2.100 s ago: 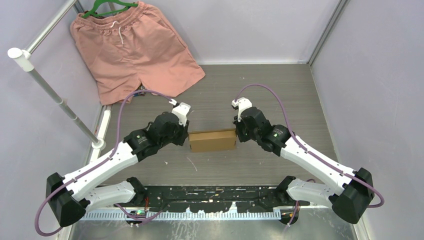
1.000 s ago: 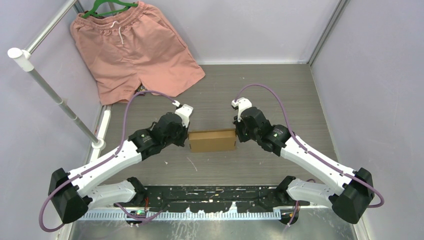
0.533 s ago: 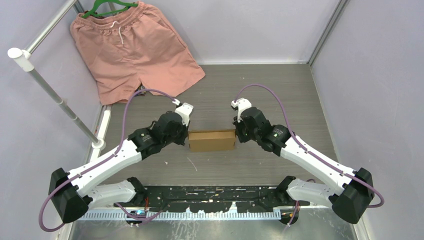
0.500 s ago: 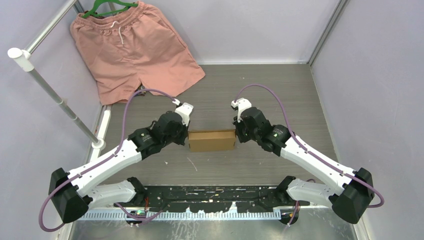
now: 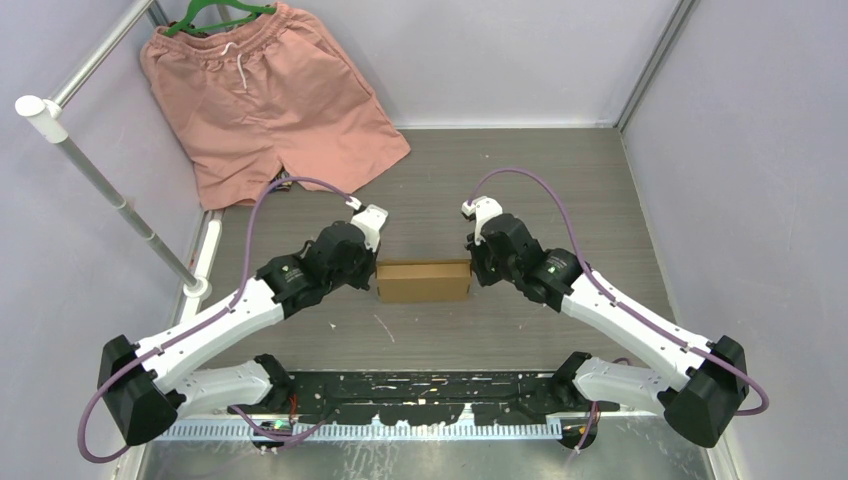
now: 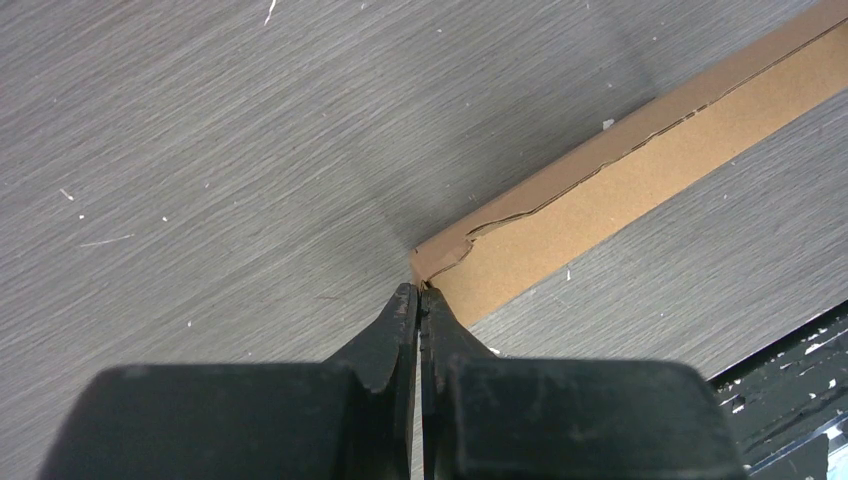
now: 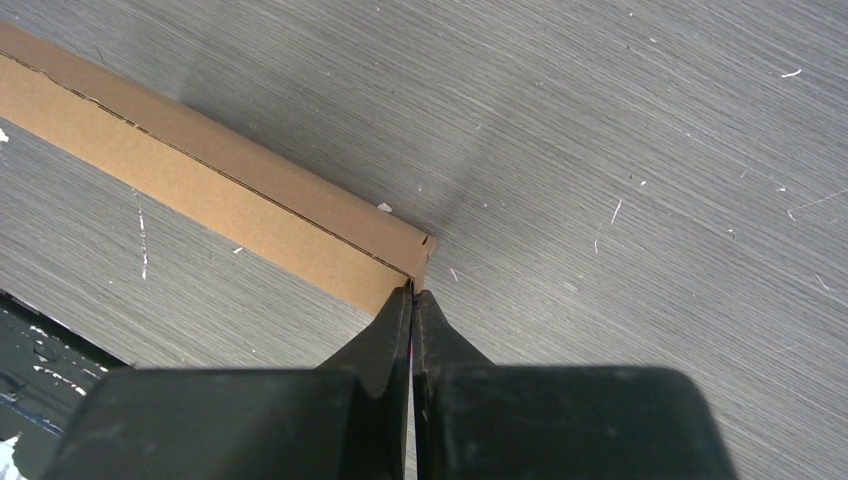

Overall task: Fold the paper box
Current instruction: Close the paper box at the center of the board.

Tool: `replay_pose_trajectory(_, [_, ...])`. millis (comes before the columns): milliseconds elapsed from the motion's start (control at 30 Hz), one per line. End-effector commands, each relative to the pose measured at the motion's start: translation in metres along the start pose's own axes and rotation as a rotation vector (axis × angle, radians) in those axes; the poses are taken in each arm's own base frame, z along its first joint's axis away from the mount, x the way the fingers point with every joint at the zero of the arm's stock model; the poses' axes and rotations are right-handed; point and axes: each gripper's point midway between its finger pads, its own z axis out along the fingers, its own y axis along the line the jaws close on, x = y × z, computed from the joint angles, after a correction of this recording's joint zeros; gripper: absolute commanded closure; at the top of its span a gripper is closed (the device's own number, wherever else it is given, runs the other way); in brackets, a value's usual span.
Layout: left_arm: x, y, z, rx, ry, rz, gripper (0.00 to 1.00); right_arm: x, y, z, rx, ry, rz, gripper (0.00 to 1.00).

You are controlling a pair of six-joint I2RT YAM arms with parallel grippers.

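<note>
paper box braced from both ends, looking close to finished

the box sits closed up in the middle of the table. the left gripper has its fingers pressed together, tips touching the box's left end corner, where the cardboard edge looks a little frayed. the right gripper is closed too, tips against the right end corner. neither holds anything. they seem to be pushing the ends in to square the box. pink shorts hang well beyond the box, to its far left.

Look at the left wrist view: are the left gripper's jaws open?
No, the left gripper is shut, its tips meeting at the box corner.
</note>
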Motion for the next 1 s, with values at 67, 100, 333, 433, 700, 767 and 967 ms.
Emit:
replay_pose_trajectory(67, [-0.027, -0.007, -0.006, 0.025, -0.061, -0.034, 0.99, -0.026, 0.007, -0.012, -0.025, -0.059, 0.001, 0.99])
replay_pose_trajectory(100, [-0.026, -0.008, -0.005, 0.029, -0.057, -0.038, 0.99, -0.025, 0.007, -0.011, -0.026, -0.053, 0.003, 0.99])
replay_pose_trajectory(333, [-0.025, -0.013, -0.003, 0.045, -0.04, -0.059, 0.99, -0.019, 0.01, -0.006, -0.029, -0.017, 0.027, 0.99])
replay_pose_trajectory(433, [-0.025, -0.015, -0.002, 0.05, -0.034, -0.063, 0.99, -0.018, 0.011, -0.003, -0.03, -0.001, 0.034, 0.99])
replay_pose_trajectory(700, [-0.025, -0.017, 0.0, 0.055, -0.021, -0.079, 0.99, -0.019, 0.015, -0.003, -0.044, 0.008, 0.056, 0.99])
replay_pose_trajectory(767, [-0.025, -0.018, 0.0, 0.056, -0.018, -0.084, 0.99, -0.02, 0.015, -0.003, -0.043, 0.011, 0.063, 0.99])
replay_pose_trajectory(967, [-0.023, -0.019, 0.001, 0.058, -0.012, -0.096, 1.0, -0.02, 0.019, -0.003, -0.053, 0.028, 0.075, 0.99])
